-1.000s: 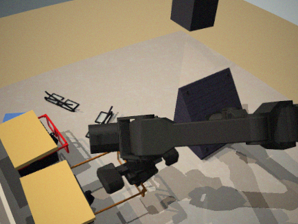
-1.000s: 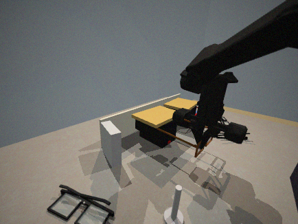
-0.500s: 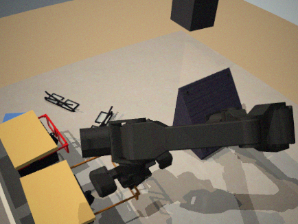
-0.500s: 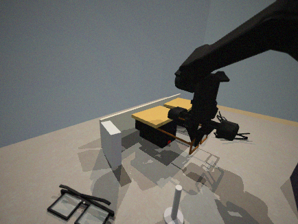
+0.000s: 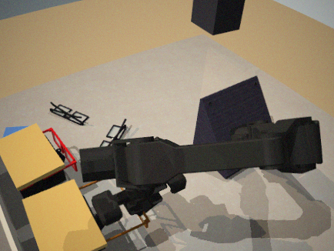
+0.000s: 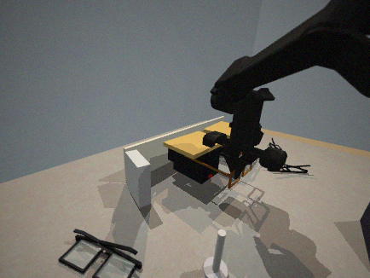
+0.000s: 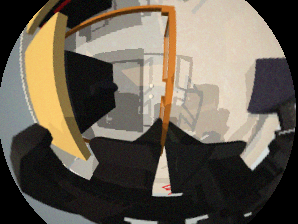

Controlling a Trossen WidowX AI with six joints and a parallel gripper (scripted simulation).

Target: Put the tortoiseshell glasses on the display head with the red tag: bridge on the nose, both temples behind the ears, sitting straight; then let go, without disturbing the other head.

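- One dark pair of glasses lies nearest on the table.
- The claw is nearly closed, gripping the tortoiseshell glasses at the front; they reach toward the red-tagged head, not yet seated.
- Likely light, stiff, slippery, with fragile temples; the bridge suits gripping.
- Beyond: one other head, two more dark pairs.
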